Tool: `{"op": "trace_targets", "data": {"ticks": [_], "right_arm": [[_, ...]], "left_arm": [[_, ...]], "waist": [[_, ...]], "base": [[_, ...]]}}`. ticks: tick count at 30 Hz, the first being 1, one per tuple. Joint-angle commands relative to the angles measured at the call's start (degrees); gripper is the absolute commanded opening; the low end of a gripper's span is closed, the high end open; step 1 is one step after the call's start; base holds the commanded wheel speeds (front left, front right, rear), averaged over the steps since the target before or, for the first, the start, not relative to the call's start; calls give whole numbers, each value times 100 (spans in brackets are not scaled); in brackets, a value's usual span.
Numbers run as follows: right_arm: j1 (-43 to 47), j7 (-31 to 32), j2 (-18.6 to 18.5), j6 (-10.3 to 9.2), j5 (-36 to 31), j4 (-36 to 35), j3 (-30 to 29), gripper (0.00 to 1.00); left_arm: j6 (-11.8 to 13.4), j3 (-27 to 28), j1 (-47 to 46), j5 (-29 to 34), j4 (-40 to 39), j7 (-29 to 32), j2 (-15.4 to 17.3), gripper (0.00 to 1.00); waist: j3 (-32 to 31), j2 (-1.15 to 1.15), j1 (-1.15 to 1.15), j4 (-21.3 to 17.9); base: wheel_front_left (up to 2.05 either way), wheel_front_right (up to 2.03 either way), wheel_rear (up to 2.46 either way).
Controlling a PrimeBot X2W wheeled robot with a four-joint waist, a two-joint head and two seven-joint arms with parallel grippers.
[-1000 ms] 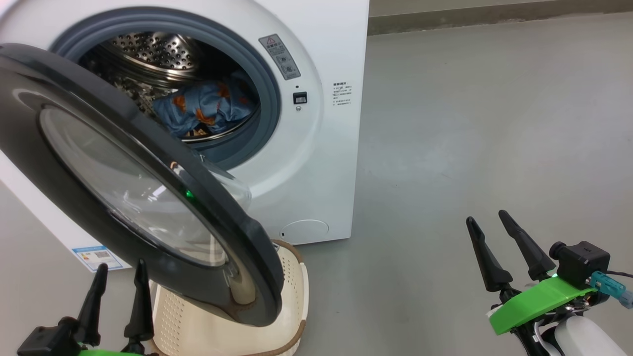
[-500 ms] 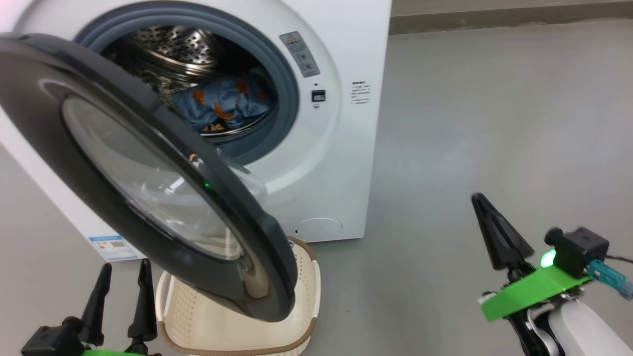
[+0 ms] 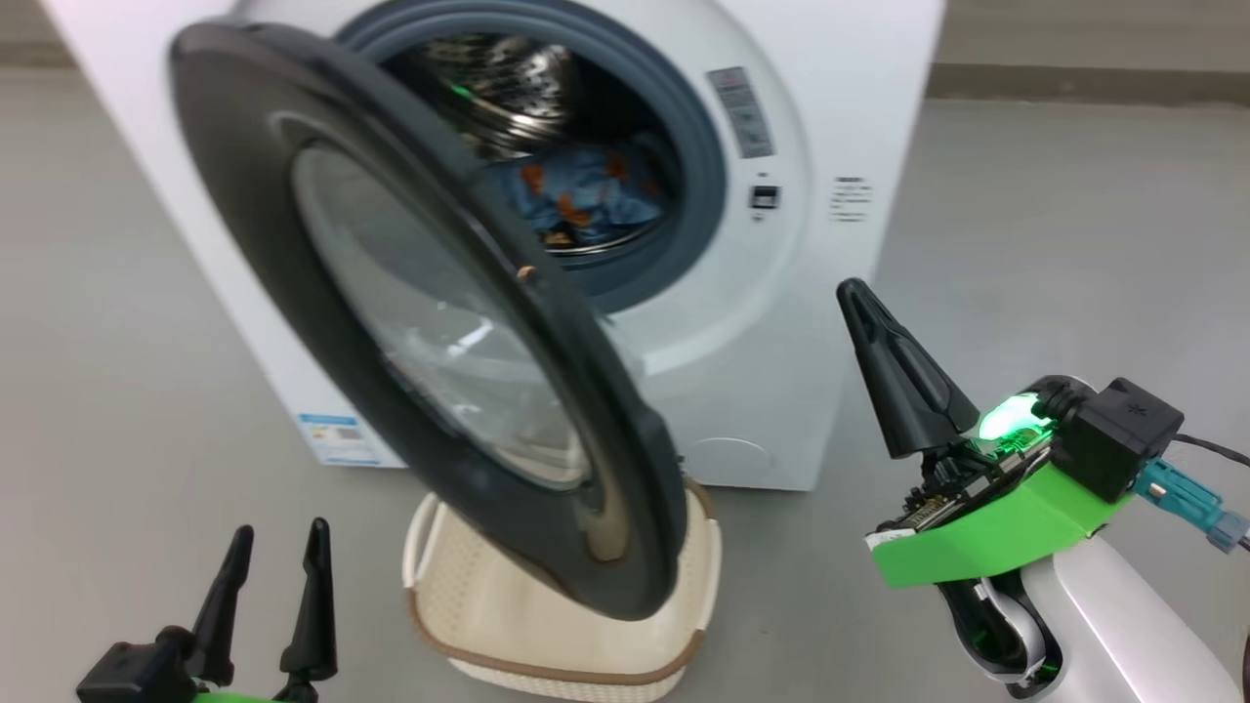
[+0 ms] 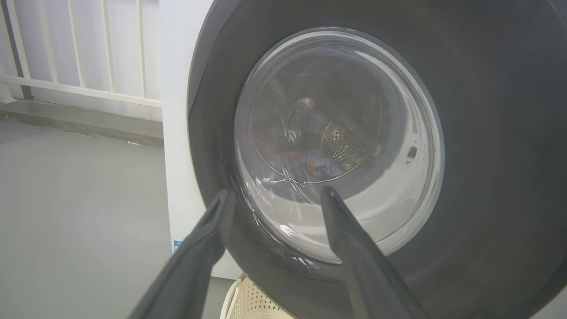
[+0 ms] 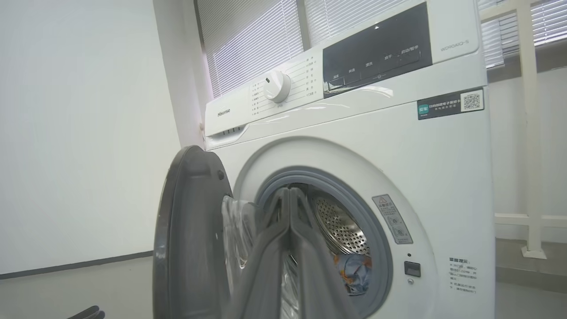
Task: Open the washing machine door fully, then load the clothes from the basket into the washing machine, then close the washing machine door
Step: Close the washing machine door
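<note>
Door [image 3: 439,322] ajar; R end effector [image 3: 859,303] closed, L end effector [image 3: 280,532] spread.

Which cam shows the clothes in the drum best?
Head view: the clothes lie in plain view in the drum, blue with orange print. Right wrist view catches a small patch beside the shut right gripper. Left wrist view gives a dim blur through the washing machine door.

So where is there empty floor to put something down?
The floor is bare right of the washing machine, past the right hand, and left of the door. Under the door is crowded: the basket sits there.
</note>
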Motion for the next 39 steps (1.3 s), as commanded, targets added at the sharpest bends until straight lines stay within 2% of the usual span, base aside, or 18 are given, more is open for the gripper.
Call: {"op": "trace_targets", "data": {"ticks": [1,7,10,16,23,30,39], "right_arm": [[-174,-29,38,25,13,-188,87,0],[-153,-29,117,25,-69,-842,495,0],[-130,-29,50,25,-161,-879,951,0],[-159,-29,-133,25,-265,-256,1781,0],[-346,-29,-287,25,-64,913,2516,0],[-521,-29,-346,25,246,1669,2550,0],[-806,-29,-592,25,291,2045,2070,0]], "left_arm": [[-28,174,-115,-36,-103,-61,97,100],[-28,83,-123,-71,-64,-61,102,100],[-28,40,-130,-93,-33,-61,112,100],[-28,3,-146,-129,-2,-61,106,100],[-28,-30,-151,-167,13,-61,108,100],[-28,-47,-165,-204,19,-61,120,100],[-28,-141,-310,-248,-82,-61,68,100]], "waist": [[-94,0,0,409],[-153,0,0,890],[-181,0,0,1059],[-220,0,0,1266],[-219,0,0,1366],[-131,0,0,1363],[332,0,0,1265]], "base": [[0,0,0],[0,0,0],[0,0,0],[0,0,0],[0,0,0],[0,0,0],[0,0,0]]}}
